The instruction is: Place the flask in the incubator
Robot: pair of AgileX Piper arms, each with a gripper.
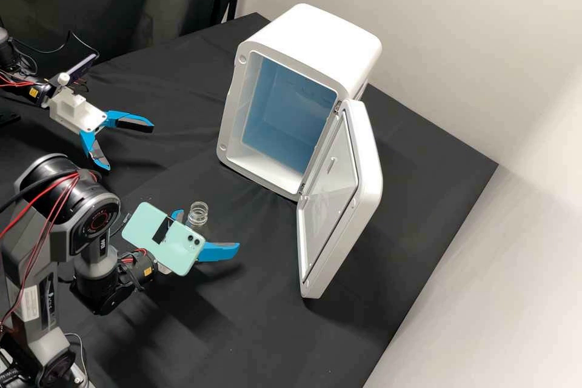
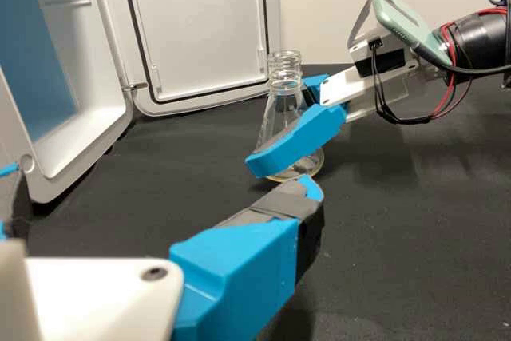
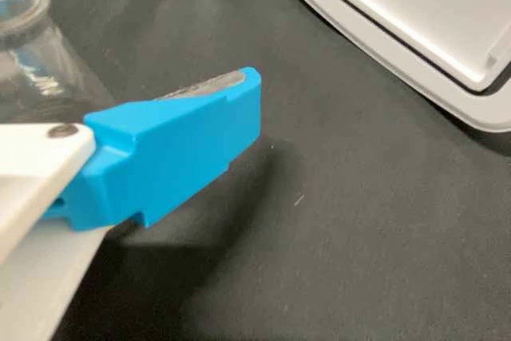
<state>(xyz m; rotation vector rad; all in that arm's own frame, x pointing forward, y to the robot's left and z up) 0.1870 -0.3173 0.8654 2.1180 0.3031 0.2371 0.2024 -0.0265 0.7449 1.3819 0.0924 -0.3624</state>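
I see my right gripper (image 1: 205, 231) spread open around the flask (image 1: 197, 213) standing on the desk (image 1: 424, 182); left gripper (image 1: 128, 147) hangs open, well apart; incubator (image 1: 315, 48) door (image 1: 333, 188) open

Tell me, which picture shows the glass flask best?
The left wrist view: the flask stands there nearly whole, upright on the bench, between two blue fingers. The high view gives its neck beyond a phone; the right wrist view catches part of it at the edge.
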